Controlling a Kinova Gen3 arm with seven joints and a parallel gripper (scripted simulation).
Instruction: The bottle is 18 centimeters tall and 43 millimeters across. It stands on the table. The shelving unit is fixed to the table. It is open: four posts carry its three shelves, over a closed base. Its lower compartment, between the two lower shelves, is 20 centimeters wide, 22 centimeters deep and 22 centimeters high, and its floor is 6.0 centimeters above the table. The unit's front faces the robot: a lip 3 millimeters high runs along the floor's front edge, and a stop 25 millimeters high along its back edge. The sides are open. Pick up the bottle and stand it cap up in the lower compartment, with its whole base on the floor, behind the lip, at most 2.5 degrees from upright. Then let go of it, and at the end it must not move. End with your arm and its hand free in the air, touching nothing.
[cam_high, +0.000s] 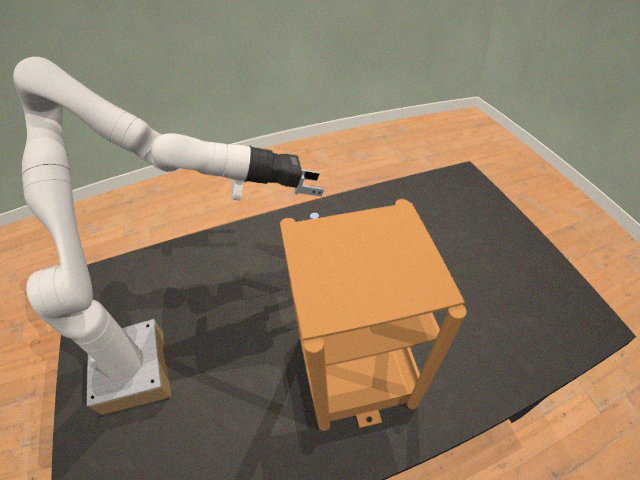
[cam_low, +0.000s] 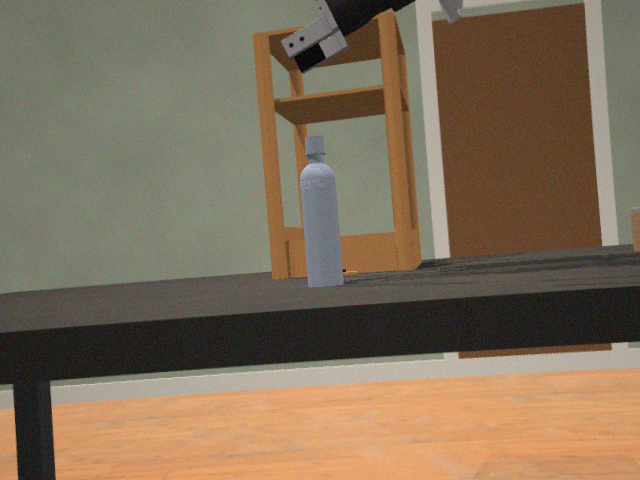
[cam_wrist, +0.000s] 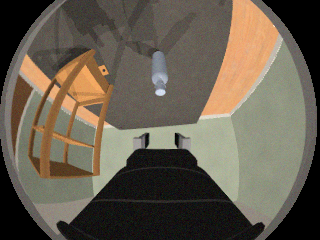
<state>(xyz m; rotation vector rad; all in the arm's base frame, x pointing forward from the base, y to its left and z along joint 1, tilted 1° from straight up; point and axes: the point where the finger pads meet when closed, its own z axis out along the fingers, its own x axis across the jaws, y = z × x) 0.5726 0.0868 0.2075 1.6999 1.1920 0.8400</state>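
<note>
The blue-grey bottle (cam_high: 314, 215) (cam_low: 323, 227) (cam_wrist: 159, 67) stands upright, cap up, on the dark table (cam_high: 516, 289) (cam_low: 155, 302). In the top view only its cap shows past the unit's top. My gripper (cam_high: 319, 183) (cam_low: 295, 57) (cam_wrist: 161, 138) is open and empty, tilted well over towards level. It hangs higher than the bottle's cap, touching nothing. The orange shelving unit (cam_high: 367, 268) (cam_low: 397, 155) (cam_wrist: 46, 155) stands beside the bottle. Its lower compartment floor (cam_high: 356, 379) (cam_wrist: 90, 82) shows partly, with nothing seen on it.
The unit's four posts and upper shelves stand to the left in the wrist view. A small fixing tab (cam_high: 368, 419) (cam_wrist: 103, 70) sticks out at the unit's foot. The arm's base plate (cam_high: 124, 382) is at the left in the top view.
</note>
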